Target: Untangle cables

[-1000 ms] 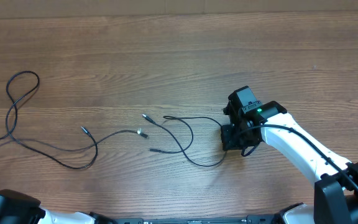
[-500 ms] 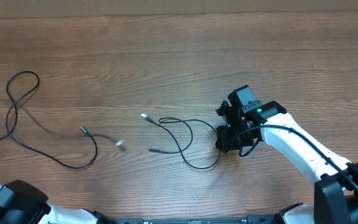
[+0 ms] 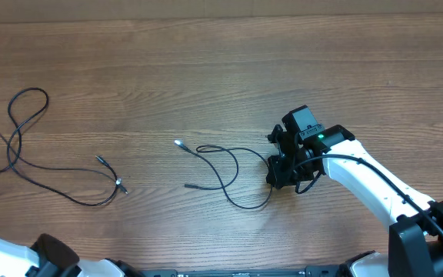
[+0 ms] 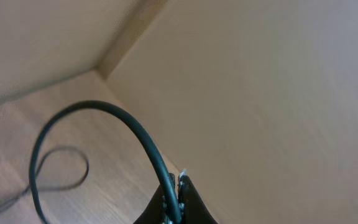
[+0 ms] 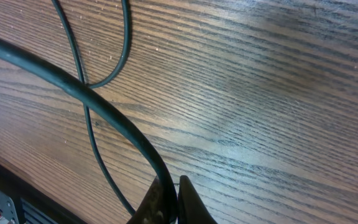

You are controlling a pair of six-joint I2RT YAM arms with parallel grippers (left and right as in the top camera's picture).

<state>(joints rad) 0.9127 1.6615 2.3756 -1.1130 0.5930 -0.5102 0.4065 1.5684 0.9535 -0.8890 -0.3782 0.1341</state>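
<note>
Right gripper (image 3: 280, 166): jaws closed, pinching the right cable (image 3: 221, 147) partway along. Its wrist cam shows the strand clamped between the fingertips. From the gripper that cable spreads left in loose flat loops on the table (image 3: 221, 61), with one silvery plug tip lying free at the far end of the loops.

Left cable (image 3: 31, 90): well left of the right gripper, beyond that plug tip, and not touching the right cable. It lies in one narrow loop plus a long slack run that leaves the overhead frame.

Left gripper (image 4: 178, 185): outside the overhead view, closed on a black strand that looks like the left cable. The strand arcs up from the fingertips.
</note>
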